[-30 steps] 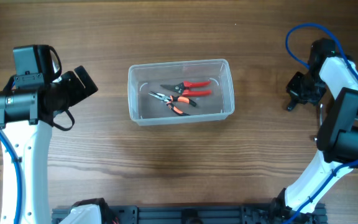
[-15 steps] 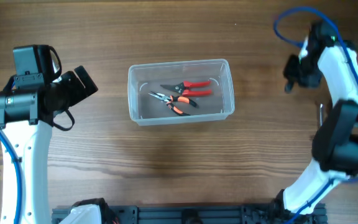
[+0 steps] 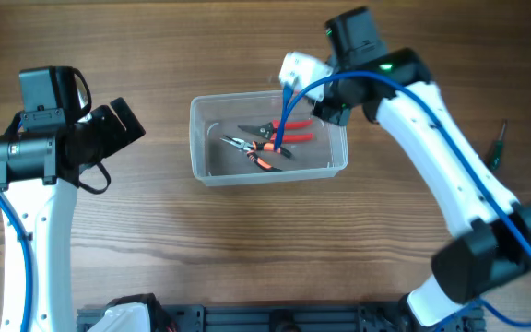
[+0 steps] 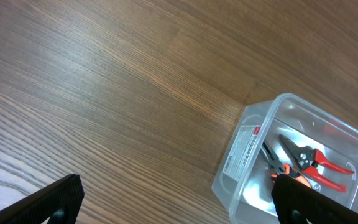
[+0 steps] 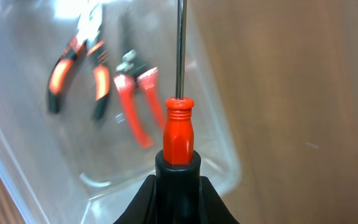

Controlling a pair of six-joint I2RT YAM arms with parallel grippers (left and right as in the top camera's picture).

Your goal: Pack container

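The container (image 3: 267, 95), a clear plastic tub, stands mid-table and holds black-and-orange pliers (image 3: 254, 153) and red-handled cutters (image 3: 289, 129). My right gripper (image 3: 326, 107) hangs over the tub's right end, shut on a screwdriver (image 5: 179, 134) with a red-and-black handle. The screwdriver's metal shaft points over the tub (image 5: 219, 146), with the pliers (image 5: 76, 68) and cutters (image 5: 135, 102) blurred below. My left gripper (image 4: 179, 202) is open and empty over bare wood left of the tub (image 4: 247, 146).
A small dark-green-handled tool (image 3: 498, 144) lies on the table at the far right. The table is brown wood. The arm bases stand along the front edge.
My right arm has swung from the table's far right edge leftward to the tub's right end, carrying the screwdriver. The left arm has not moved.
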